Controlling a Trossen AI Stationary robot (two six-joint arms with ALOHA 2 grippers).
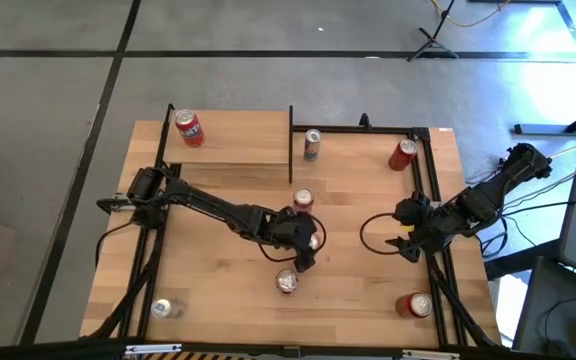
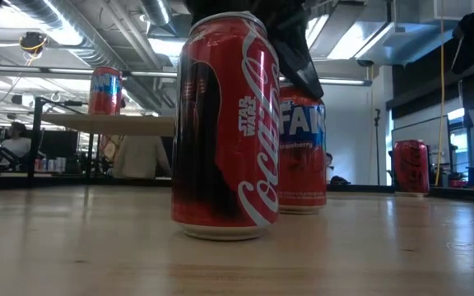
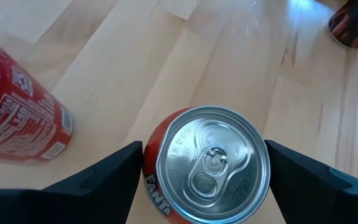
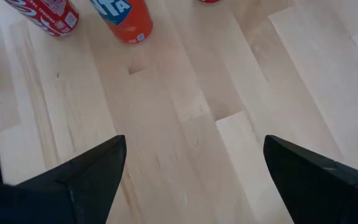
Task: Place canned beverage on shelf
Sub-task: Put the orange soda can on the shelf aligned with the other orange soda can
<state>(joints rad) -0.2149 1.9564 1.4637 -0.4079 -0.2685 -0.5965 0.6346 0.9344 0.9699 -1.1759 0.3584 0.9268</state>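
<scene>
An orange Fanta can (image 3: 213,165) stands upright on the wooden table near its middle, and it also shows in the low view (image 2: 303,156). My left gripper (image 1: 306,240) is over it, pointing down, with one finger on each side of the can. The shelf (image 1: 233,140) is a light-wood board with black posts at the far left, and a red can (image 1: 188,128) stands on it. My right gripper (image 1: 404,240) is open and empty above the table's right part, and its own view (image 4: 191,180) shows only bare wood between its fingers. My left gripper pinches the Fanta can's side wall just below the rim (image 3: 149,163) between its two fingers (image 3: 114,174), one on each side. The fingers come from above, pointing down. The can stands upright with its base (image 2: 303,207) on the table.
A red Coca-Cola can (image 2: 225,123) stands just on the near side of the Fanta can, and another can (image 1: 303,200) just beyond it. More cans stand at the far middle (image 1: 312,143), far right (image 1: 402,153), near right (image 1: 415,304) and near left (image 1: 165,308). Black frame rails run along both table sides.
</scene>
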